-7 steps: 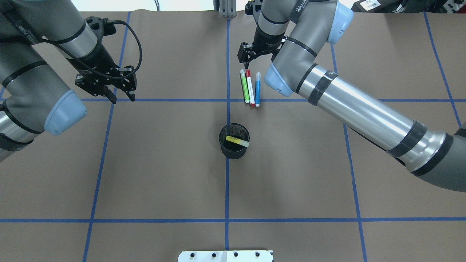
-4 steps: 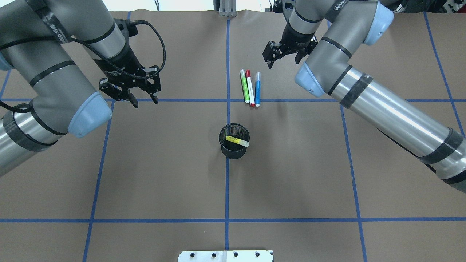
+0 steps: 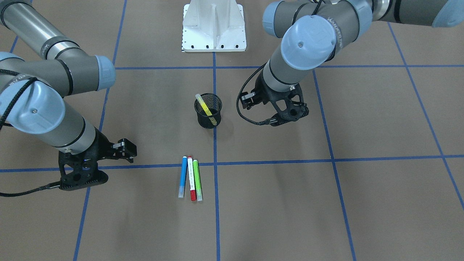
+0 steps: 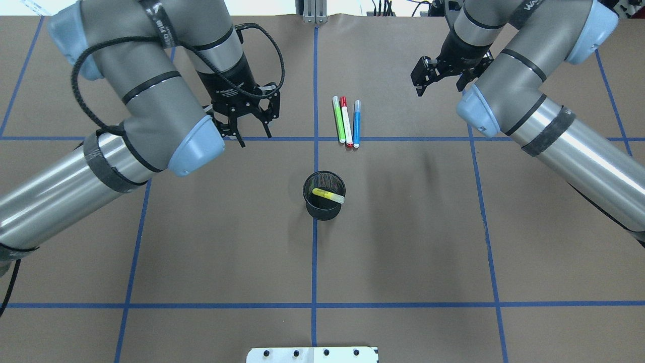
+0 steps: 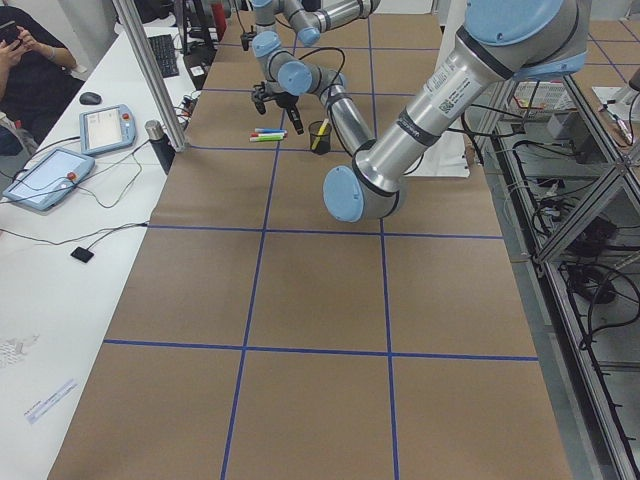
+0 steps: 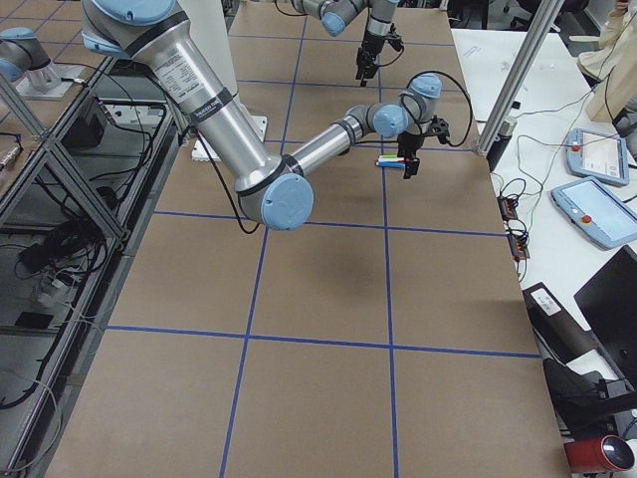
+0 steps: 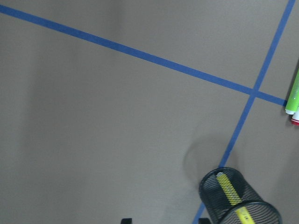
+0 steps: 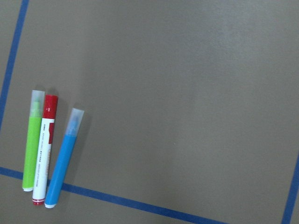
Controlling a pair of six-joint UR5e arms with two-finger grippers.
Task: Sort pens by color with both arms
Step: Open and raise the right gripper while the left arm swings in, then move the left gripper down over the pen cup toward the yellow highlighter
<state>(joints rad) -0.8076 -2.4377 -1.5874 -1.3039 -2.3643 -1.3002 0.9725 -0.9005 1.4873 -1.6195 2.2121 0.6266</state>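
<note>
Three pens lie side by side on the brown table just right of the centre line: green [image 4: 338, 120], white with red cap [image 4: 346, 122] and blue [image 4: 357, 124]. They also show in the right wrist view, green [image 8: 32, 149], white [image 8: 44, 154] and blue [image 8: 63, 161]. The yellow pen [image 4: 328, 195] leans inside the black mesh cup [image 4: 322, 209]. My left gripper [image 4: 255, 138] is open and empty, left of the pens and above the table. My right gripper [image 4: 438, 86] looks open and empty, right of the pens and a little farther back.
Blue tape lines [image 4: 314, 252] divide the brown table into squares. The white base pedestal [image 3: 214, 27] stands at the robot's edge. Both forearms reach in over the table's outer halves. A monitor post [image 4: 314, 12] stands at the far edge.
My left gripper has swung right, toward the centre line and the pens. My right gripper has pulled away from the pens to the right. The pens and the cup have not moved.
</note>
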